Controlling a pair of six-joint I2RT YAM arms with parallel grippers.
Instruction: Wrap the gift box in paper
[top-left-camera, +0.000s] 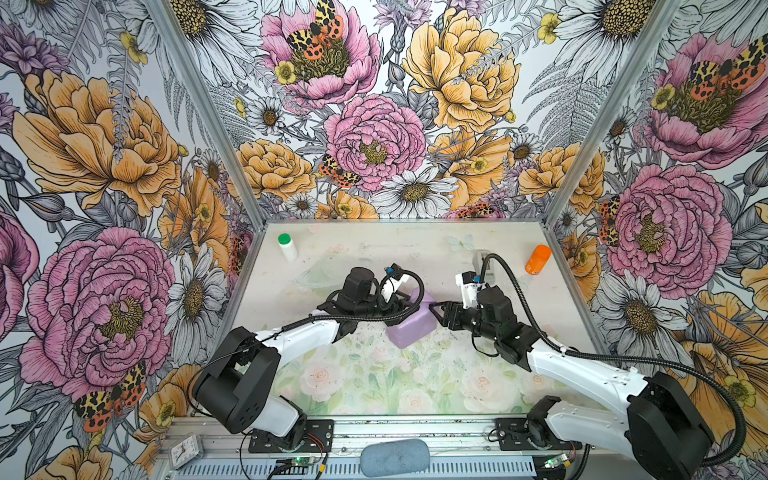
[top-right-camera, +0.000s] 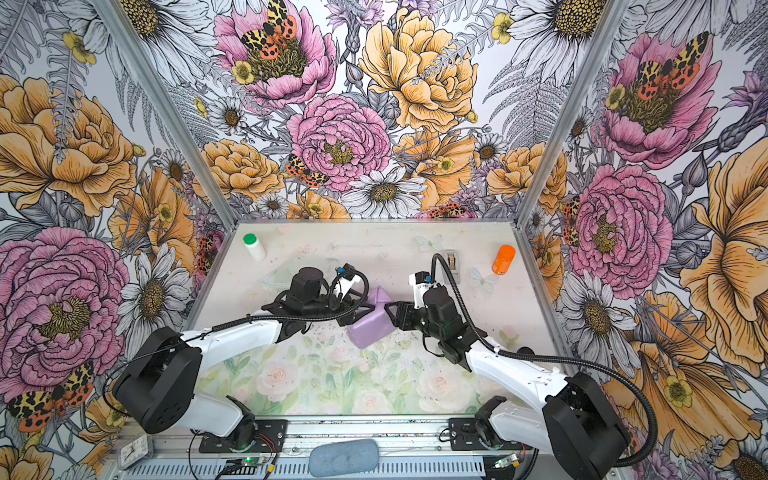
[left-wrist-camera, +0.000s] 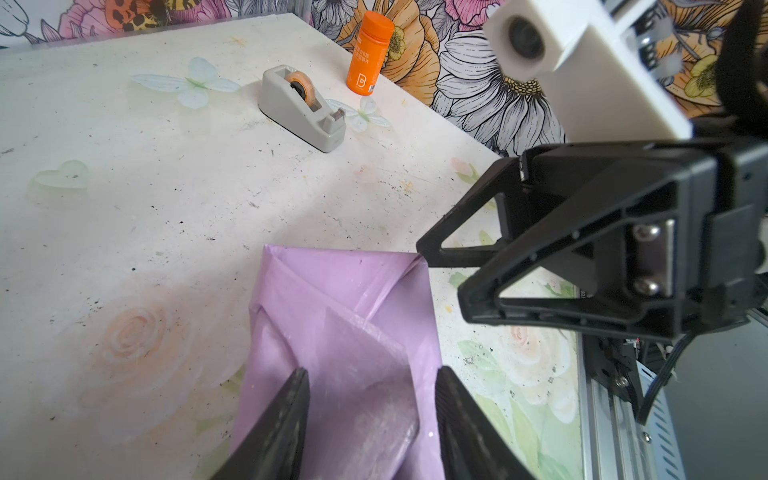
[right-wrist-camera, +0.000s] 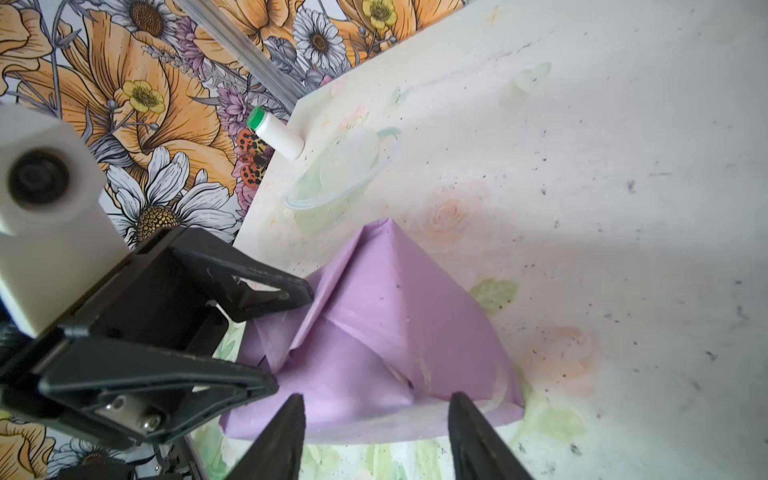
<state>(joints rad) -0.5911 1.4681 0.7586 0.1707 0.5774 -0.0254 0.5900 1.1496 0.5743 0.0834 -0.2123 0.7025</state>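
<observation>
Paper (top-left-camera: 409, 322) parcel mid-tabletop (top-left-camera: 374, 374), long axis 7 to 1 o'clock in both top views. I see left pincer (left-wrist-camera: 372, 399) and right pincer (right-wrist-camera: 376, 415) gaping astride it. Only the wrist views show the folds clearly.

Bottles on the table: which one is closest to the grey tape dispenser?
The orange bottle, just beside the tape dispenser at the far right; the white green-capped bottle stands at the far left.
</observation>
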